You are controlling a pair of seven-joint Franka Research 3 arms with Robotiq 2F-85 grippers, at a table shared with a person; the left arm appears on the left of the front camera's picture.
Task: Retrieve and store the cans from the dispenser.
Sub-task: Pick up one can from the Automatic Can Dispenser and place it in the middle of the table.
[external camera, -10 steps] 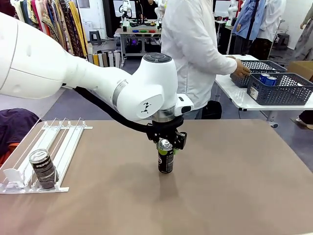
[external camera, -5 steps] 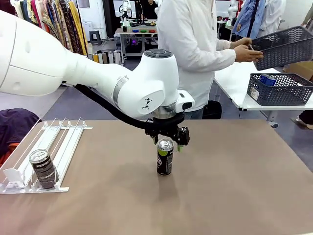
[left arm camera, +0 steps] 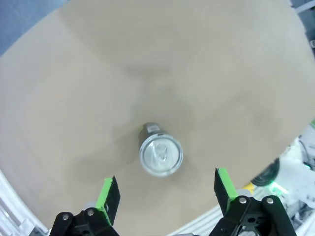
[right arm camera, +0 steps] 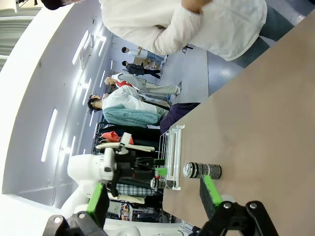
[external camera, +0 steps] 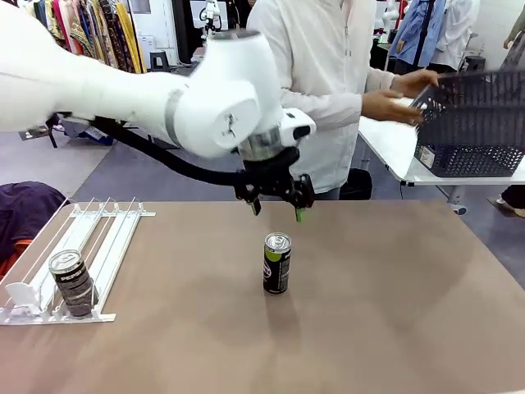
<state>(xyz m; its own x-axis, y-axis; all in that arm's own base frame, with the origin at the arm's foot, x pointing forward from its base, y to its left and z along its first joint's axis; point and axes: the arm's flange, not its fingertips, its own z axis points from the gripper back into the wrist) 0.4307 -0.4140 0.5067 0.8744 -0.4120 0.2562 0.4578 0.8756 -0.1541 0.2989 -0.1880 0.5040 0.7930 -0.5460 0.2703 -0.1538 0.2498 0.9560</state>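
Moved, front view: left gripper [external camera: 277, 212] has risen off the dark can [external camera: 277, 263]; its jaws are wide apart and empty.
Front view, cans: the dark can stands upright mid-table; a second can [external camera: 72, 283] stands at the near end of the dispenser [external camera: 107, 234].
Left wrist view: the pads are apart above the can top, without contact.
Right wrist view: right gripper [right arm camera: 153, 192] has its fingers apart and holds nothing.

Front cam fixed robot-side, facing person [external camera: 320, 82] across table [external camera: 394, 312]. Left wrist looks straight down, close over dark can [left arm camera: 161, 155]; right wrist, rolled sideways, sees same can farther off.
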